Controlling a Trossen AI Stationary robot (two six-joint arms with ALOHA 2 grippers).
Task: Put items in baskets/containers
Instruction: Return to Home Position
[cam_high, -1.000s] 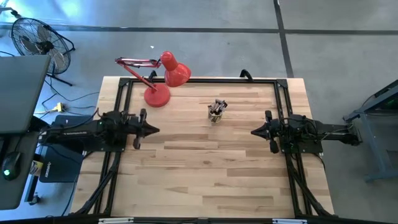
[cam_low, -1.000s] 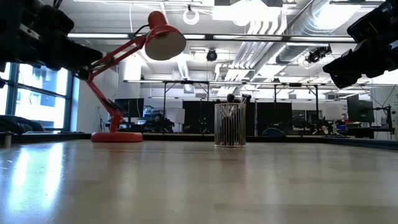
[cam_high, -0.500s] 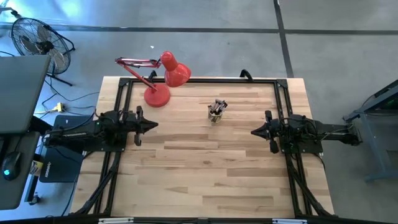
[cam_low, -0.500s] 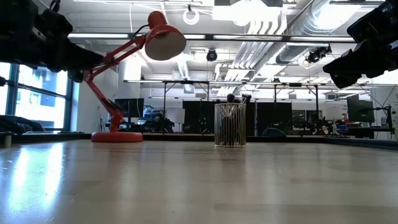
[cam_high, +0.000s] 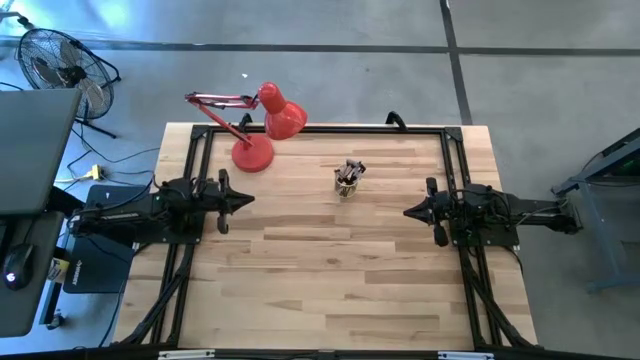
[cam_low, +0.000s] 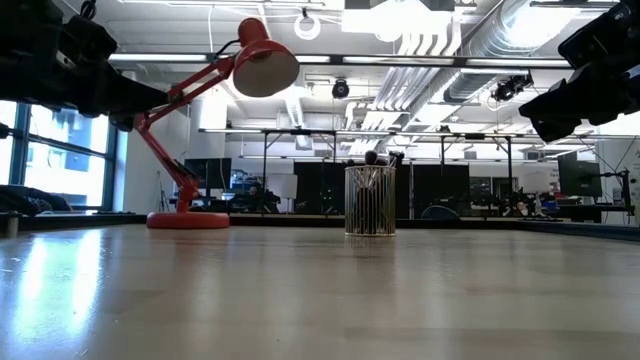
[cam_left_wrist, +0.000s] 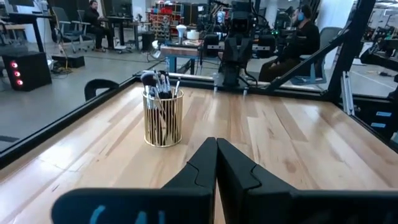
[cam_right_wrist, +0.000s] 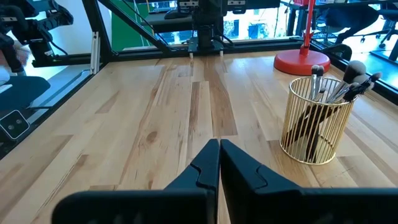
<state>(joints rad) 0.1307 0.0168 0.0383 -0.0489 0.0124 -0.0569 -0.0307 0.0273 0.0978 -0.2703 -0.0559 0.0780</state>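
Note:
A small gold wire cup (cam_high: 347, 180) stands upright on the wood table, toward its far edge and near the middle. Several dark brushes (cam_left_wrist: 158, 81) stand inside it, bristle tips up, and lean on its rim; the right wrist view shows the brushes (cam_right_wrist: 342, 78) and the cup (cam_right_wrist: 314, 121) as well. My left gripper (cam_high: 250, 200) hovers shut over the table's left side, pointing right. My right gripper (cam_high: 406, 211) hovers shut over the right side, pointing left. Both are well away from the cup (cam_low: 370, 200).
A red desk lamp stands with its round base (cam_high: 252, 154) on the far left of the table, its head (cam_high: 285, 118) over the far edge. A black frame (cam_high: 320, 130) runs around the table. Bare wood (cam_high: 330, 270) lies between and in front of the arms.
My left gripper has shifted slightly toward the far edge, staying shut. The cup and brushes have kept still.

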